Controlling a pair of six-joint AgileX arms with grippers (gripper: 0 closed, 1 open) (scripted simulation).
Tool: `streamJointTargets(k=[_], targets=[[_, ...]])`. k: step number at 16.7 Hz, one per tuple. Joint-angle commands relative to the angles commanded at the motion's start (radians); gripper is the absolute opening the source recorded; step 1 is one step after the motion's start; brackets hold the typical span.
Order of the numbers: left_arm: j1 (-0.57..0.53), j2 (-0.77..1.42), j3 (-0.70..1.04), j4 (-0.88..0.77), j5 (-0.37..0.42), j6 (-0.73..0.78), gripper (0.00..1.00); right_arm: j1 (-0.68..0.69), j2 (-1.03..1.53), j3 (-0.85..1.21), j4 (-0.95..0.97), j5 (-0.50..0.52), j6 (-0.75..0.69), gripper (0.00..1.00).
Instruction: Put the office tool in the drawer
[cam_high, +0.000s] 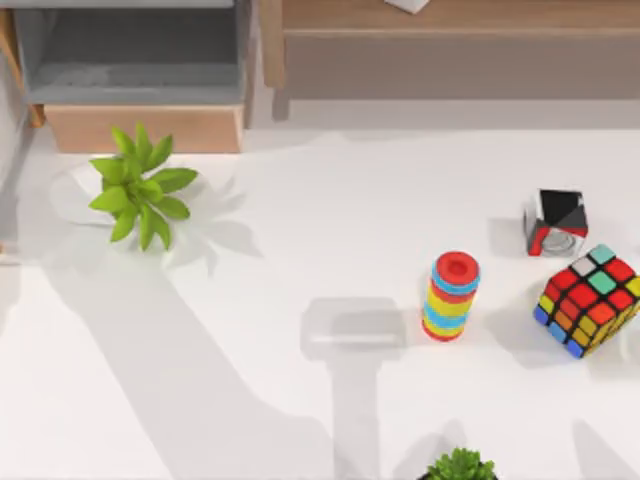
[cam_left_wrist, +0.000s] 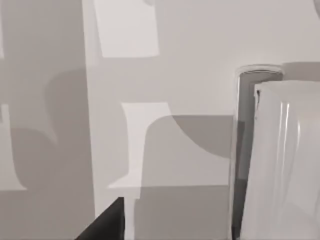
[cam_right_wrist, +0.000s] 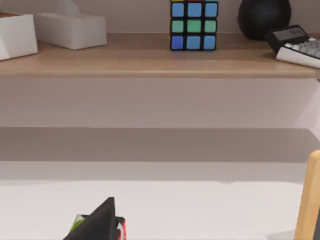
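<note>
Black, a wedge of the left gripper (cam_left_wrist: 107, 222) shows in the left wrist view; whether it is wide, narrow or holding anything I cannot tell. Beyond it the office tool (cam_left_wrist: 245, 150), a slim grey base with a rounded end under a wider glossy white body, stands on the white table (cam_high: 300, 230). A like black wedge of the right gripper (cam_right_wrist: 100, 222) shows in the right wrist view, its state also beyond telling, facing the shelf (cam_right_wrist: 150, 62).

From above, a faint pale patch (cam_high: 365, 328) with a shadow lies at 9 o'clock of the ring stack (cam_high: 451, 296); whether it is the tool, I cannot tell. The open drawer (cam_high: 145, 128) sits far off at 10 o'clock, a plant (cam_high: 140, 185) just at its 6.
</note>
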Motion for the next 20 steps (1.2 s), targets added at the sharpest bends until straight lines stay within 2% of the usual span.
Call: streamJointTargets(k=[5, 9, 14, 20], targets=[[-0.001, -0.007, -0.004, 0.009, 0.005, 0.005, 1.0, 0.0, 0.0, 0.0, 0.0, 0.0, 0.0, 1.0], [0.009, -0.093, -0.066, 0.148, 0.072, 0.076, 1.0, 0.0, 0.0, 0.0, 0.0, 0.0, 0.0, 1.0], [0.08, -0.257, -0.249, 0.524, 0.205, 0.272, 1.0, 0.0, 0.0, 0.0, 0.0, 0.0, 0.0, 1.0], [0.264, -0.429, -0.579, 1.109, 0.342, 0.631, 1.0, 0.0, 0.0, 0.0, 0.0, 0.0, 0.0, 1.0]])
